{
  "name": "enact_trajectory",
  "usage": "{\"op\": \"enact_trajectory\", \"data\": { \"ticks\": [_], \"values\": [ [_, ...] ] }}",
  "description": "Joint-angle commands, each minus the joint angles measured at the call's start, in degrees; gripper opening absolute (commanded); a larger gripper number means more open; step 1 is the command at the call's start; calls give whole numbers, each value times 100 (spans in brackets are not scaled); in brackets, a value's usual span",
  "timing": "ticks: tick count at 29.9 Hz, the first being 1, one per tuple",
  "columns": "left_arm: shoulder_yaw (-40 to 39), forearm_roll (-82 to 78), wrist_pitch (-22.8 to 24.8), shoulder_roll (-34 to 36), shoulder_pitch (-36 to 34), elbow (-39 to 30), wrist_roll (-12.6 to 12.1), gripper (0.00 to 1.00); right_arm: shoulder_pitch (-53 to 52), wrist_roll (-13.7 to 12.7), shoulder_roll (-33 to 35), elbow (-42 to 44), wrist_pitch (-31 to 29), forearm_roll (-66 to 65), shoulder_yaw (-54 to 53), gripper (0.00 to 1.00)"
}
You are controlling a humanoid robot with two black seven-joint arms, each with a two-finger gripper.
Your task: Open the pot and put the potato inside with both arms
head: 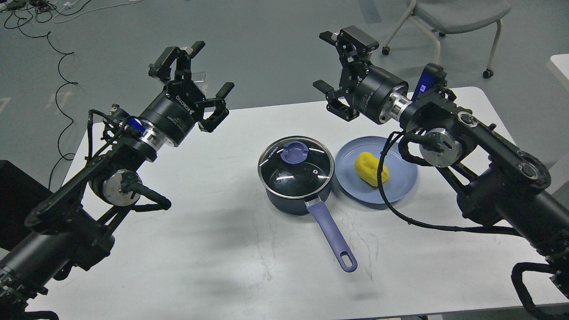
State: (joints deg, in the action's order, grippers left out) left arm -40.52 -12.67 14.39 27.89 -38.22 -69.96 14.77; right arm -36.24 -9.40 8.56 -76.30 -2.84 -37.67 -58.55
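The dark navy pot (291, 201) stands mid-table, its lavender handle (332, 236) pointing toward me. A glass lid (296, 166) with a purple knob (294, 153) covers it. The yellow potato (371, 169) lies on a round blue plate (400, 175) just right of the pot. My left gripper (191, 82) hangs open in the air, up and left of the pot, holding nothing. Above and behind the plate, my right gripper (331, 71) is also open and empty.
The white table (213, 249) has rounded far corners and a front edge near me. A black cable (400, 209) from my right arm droops over the plate's near side. A grey chair (453, 22) stands on the floor behind the table.
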Motion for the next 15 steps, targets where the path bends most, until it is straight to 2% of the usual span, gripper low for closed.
{"op": "enact_trajectory", "data": {
  "ticks": [1, 5, 10, 15],
  "values": [
    [9, -25, -24, -3, 25, 35, -17, 98, -6, 0, 14, 1, 2, -4, 1, 100],
    [9, -25, -138, -46, 25, 79, -18, 98, -15, 0, 5, 10, 20, -21, 19, 100],
    [9, -25, -585, -318, 8, 272, -9, 98, -111, 0, -39, 221, 99, -206, 28, 100],
    [44, -34, -648, -363, 8, 412, -9, 98, -138, -18, -30, 309, 222, -232, 37, 100]
  ]
}}
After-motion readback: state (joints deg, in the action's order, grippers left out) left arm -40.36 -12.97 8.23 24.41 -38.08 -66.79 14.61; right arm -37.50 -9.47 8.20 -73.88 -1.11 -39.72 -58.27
